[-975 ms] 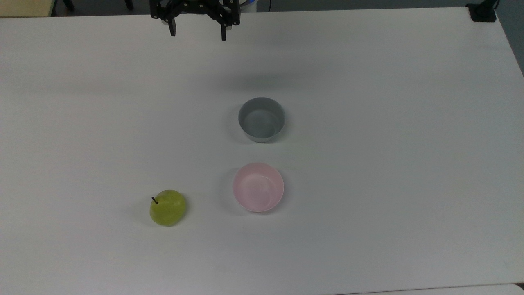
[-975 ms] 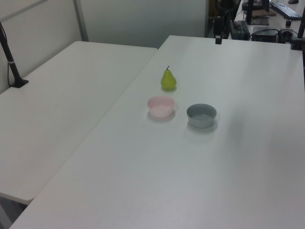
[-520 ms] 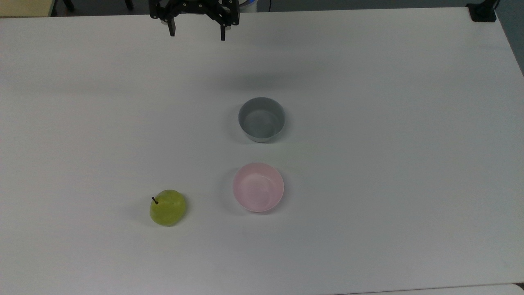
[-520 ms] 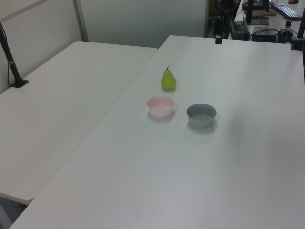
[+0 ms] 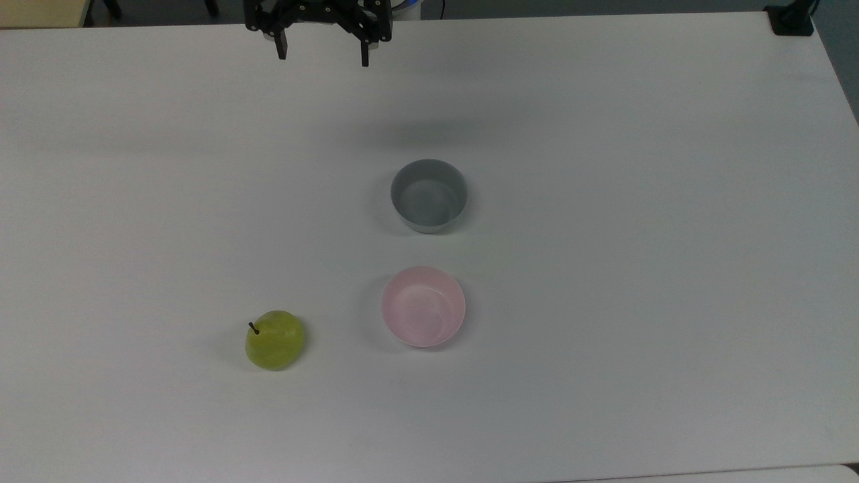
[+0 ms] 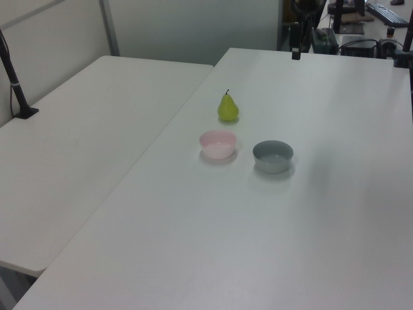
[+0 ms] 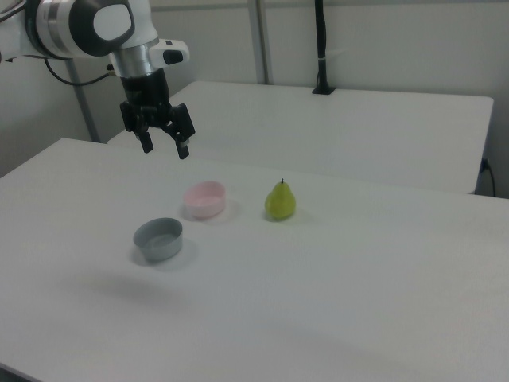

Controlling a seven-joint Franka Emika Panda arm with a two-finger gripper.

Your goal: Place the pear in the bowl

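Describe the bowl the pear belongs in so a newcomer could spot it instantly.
On the white table, two small round bowls sit side by side near the middle. The target is the pale pink bowl, the one nearer the yellow-green pear; its neighbour, the grey-blue bowl, differs only in colour.

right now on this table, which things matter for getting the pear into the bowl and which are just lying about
Part of the job:
- pear, standing upright on the table, untouched
- pink bowl, empty, beside the pear
- gripper, fingers open, hanging in the air above the table, holding nothing

Just lying about:
- grey-blue bowl, empty, next to the pink bowl
- black post on the neighbouring table
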